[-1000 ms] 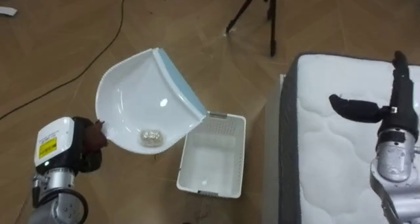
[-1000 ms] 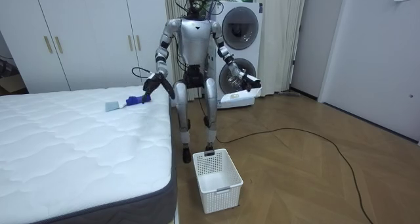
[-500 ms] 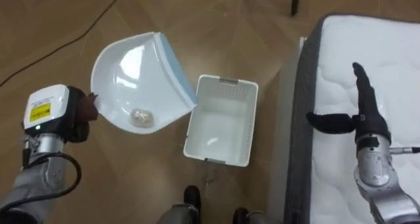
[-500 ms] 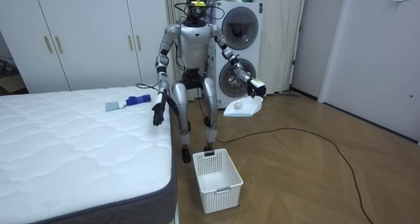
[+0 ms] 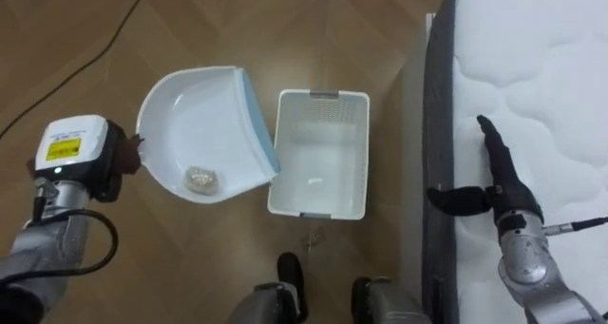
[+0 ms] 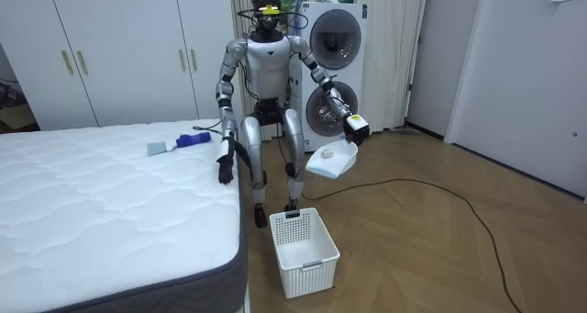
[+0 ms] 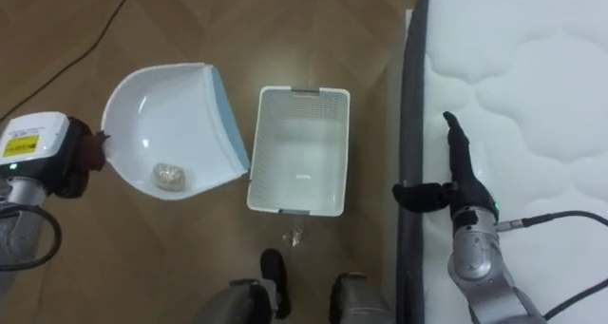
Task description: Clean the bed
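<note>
I stand on the wooden floor beside the white bed point(image 5: 551, 86). My left hand point(image 5: 122, 159) is shut on the handle of a white dustpan point(image 5: 204, 129) with a pale blue lip. A small crumpled scrap point(image 5: 200, 179) lies in the pan. The lip hangs just left of a white plastic basket point(image 5: 323, 97) that stands on the floor by my feet. In the room view the dustpan point(image 6: 332, 160) hangs above and behind the basket point(image 6: 305, 251). My right hand point(image 5: 499, 177) is open with straight fingers, at the mattress edge.
A blue brush point(image 6: 191, 139) with a grey-blue head lies on the bed's far side. Stacked washing machines point(image 6: 335, 65) stand behind me, and white wardrobes point(image 6: 119, 51) line the wall. A dark cable point(image 6: 431, 189) runs across the floor.
My left arm has lowered the dustpan towards the basket. My right hand has dropped from above the bed to the mattress edge. The eye view has shifted downwards.
</note>
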Controlling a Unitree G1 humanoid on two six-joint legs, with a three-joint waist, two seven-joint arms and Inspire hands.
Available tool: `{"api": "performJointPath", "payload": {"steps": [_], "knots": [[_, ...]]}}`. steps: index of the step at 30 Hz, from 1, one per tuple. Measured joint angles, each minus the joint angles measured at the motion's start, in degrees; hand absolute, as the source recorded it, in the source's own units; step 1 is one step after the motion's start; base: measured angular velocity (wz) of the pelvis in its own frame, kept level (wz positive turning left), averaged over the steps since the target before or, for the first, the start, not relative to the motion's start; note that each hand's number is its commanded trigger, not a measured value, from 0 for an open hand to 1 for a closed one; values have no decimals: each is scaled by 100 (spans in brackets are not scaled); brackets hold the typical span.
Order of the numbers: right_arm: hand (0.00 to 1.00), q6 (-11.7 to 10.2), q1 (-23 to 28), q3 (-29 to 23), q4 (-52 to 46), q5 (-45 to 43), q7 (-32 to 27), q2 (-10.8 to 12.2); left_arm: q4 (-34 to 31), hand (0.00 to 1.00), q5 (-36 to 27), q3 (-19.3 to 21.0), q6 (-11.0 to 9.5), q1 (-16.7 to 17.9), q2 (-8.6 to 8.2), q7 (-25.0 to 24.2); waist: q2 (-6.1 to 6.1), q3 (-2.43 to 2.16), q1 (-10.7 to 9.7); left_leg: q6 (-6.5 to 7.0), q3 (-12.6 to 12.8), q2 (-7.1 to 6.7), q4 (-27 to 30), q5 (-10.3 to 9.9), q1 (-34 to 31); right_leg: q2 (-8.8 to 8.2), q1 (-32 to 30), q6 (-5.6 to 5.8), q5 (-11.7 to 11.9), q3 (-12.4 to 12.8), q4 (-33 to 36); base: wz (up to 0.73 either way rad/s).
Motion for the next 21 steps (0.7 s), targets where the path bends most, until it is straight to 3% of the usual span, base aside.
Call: {"api": "performJointPath", "payload": {"steps": [9, 11, 13, 21], "knots": [[0, 134, -4, 22, -4, -36, 47, 97, -15, 100, 479, -3, 207, -216, 42, -516, 37, -24, -101, 6, 75, 25, 4, 1, 2, -8, 2, 4, -10, 8, -7, 0], [0, 137, -10, 28, -1, -30, 36, 117, -43, 100, 626, -68, 293, -227, 47, -614, 74, -49, -109, 23, 157, 72, -6, -9, 8, 0, 10, 7, -8, 6, -31, 0], [0, 142, -12, 67, 9, -32, -17, 124, -53, 100, 667, -293, 385, -249, 48, -702, 134, -78, -117, 35, 195, 79, -9, -11, 29, -8, 15, 7, -9, 18, -12, 0], [0, 61, -57, 165, 3, -73, -148, 107, 54, 100, 706, -1002, 477, -648, 66, -1407, 468, -54, -289, 85, 370, 87, -179, 29, 165, -24, 32, 8, -13, 119, -4, -3]]}}
